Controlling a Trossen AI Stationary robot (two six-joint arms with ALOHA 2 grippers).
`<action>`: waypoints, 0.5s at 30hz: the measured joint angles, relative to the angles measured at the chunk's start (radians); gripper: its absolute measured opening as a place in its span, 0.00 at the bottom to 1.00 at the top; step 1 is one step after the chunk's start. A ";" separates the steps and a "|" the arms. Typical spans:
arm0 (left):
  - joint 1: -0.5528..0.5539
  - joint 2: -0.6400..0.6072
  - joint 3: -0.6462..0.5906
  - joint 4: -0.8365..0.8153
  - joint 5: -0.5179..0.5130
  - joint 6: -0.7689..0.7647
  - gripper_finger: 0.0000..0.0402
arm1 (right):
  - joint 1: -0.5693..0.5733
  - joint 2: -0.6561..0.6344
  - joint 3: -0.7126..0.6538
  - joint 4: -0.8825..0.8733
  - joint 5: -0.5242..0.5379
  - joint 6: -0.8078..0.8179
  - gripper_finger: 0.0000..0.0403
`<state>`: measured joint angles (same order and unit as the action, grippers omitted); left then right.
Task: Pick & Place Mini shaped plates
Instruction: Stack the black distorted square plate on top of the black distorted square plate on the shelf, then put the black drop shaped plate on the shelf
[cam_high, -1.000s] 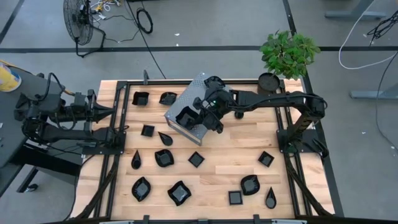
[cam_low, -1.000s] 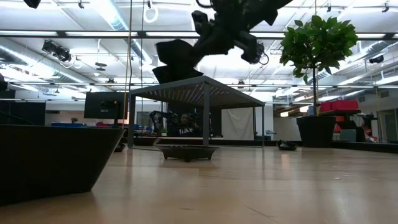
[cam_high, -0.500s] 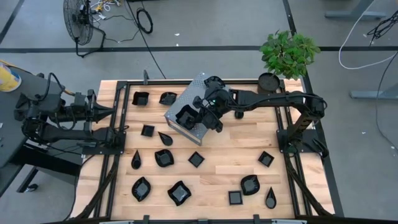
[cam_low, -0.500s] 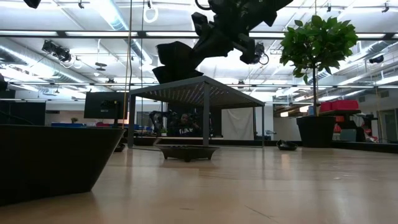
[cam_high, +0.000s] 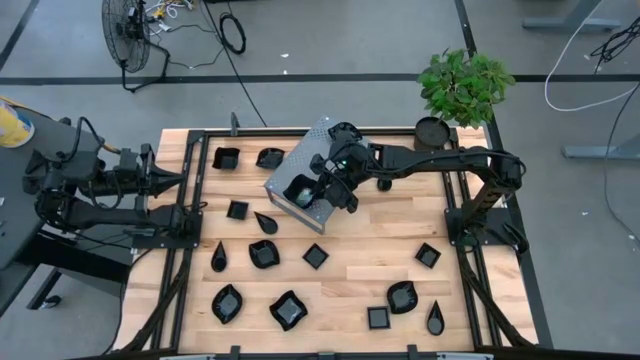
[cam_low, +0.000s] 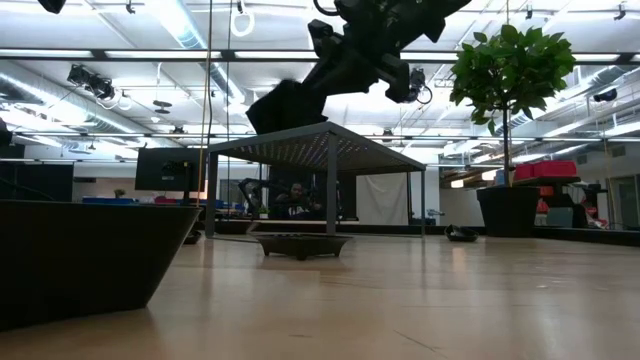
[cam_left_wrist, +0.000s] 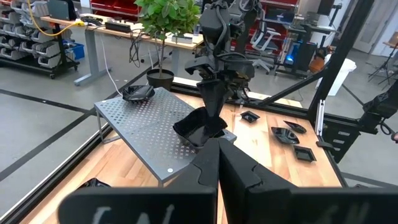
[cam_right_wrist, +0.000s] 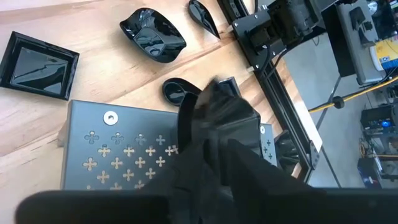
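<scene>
While the right end effector (cam_high: 322, 188) hovered over the perforated grey metal box (cam_high: 318, 143), a square mini plate (cam_high: 299, 190) sat at its fingertips on the box's near corner; whether the fingers had let go could not be told. This looked like the placing step. Next came full release and a clean lift away. The left end effector (cam_high: 178, 180) waited clenched at the surface's (cam_high: 350, 290) left edge.

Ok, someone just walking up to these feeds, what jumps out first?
The right gripper, stretched over the grey perforated metal box at the table's back, with a square black dish at its fingertips on the box top. Next, the black mini plates scattered over the wooden table; the left gripper waits shut at the left edge.
</scene>
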<state>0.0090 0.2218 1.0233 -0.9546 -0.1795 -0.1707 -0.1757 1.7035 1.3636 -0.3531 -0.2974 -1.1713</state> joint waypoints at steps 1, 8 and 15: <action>0.000 0.000 0.000 0.000 0.000 0.000 0.01 | 0.000 0.000 0.000 0.000 0.000 0.000 0.21; 0.000 0.000 0.000 0.000 0.000 0.000 0.01 | 0.000 0.000 0.000 0.001 0.000 0.011 0.32; 0.000 0.000 0.000 0.000 0.000 0.000 0.01 | 0.005 0.000 0.000 0.000 0.001 0.031 0.40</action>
<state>0.0091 0.2218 1.0233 -0.9546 -0.1795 -0.1710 -0.1711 1.7035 1.3640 -0.3531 -0.2966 -1.1408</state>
